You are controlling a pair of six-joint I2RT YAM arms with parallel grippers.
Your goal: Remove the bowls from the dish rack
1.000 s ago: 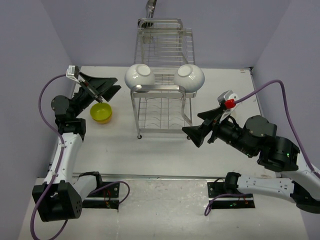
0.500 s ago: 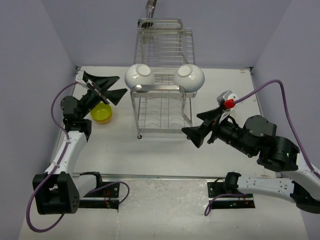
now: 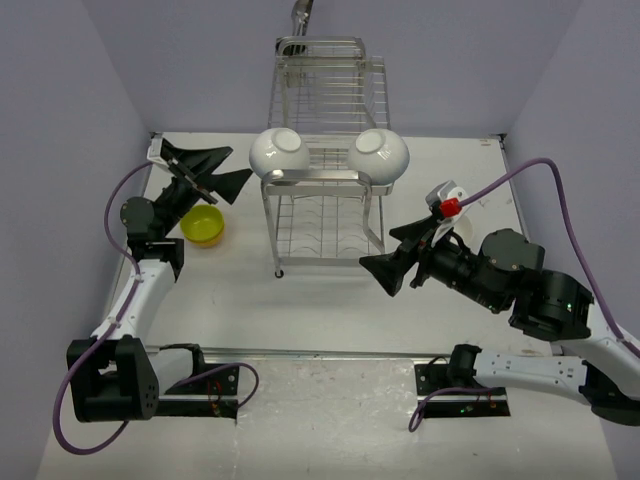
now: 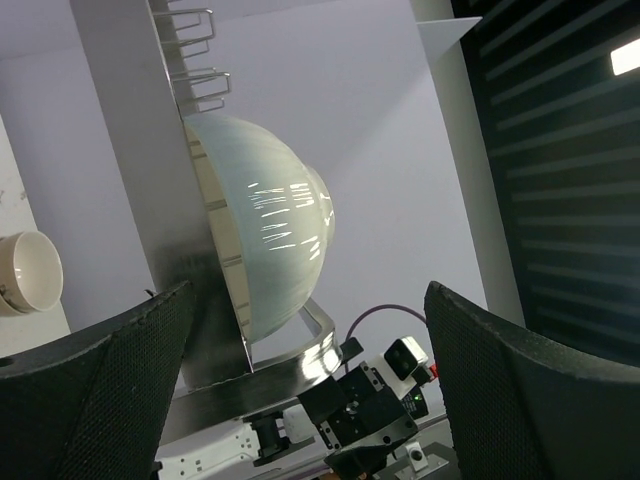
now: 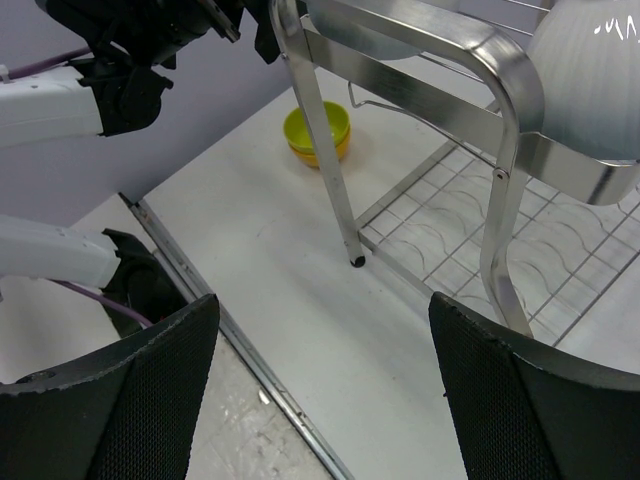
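Note:
The chrome dish rack (image 3: pixel 325 215) stands mid-table. Two white bowls rest on edge on its upper tier, one left (image 3: pixel 277 152), one right (image 3: pixel 381 155). A lime green bowl (image 3: pixel 202 226), stacked on an orange-yellow one in the right wrist view (image 5: pixel 317 132), sits on the table left of the rack. My left gripper (image 3: pixel 215 172) is open and empty, raised just left of the left white bowl (image 4: pixel 265 230). My right gripper (image 3: pixel 385 266) is open and empty, near the rack's front right leg (image 5: pixel 505 250).
The left wrist view shows a white bowl (image 4: pixel 30 270) on the table beyond the rack, on the right side. Purple walls enclose the table on three sides. A metal rail (image 3: pixel 320 354) runs along the near edge.
My left gripper has turned toward the left white bowl. My right gripper has shifted slightly left, still open.

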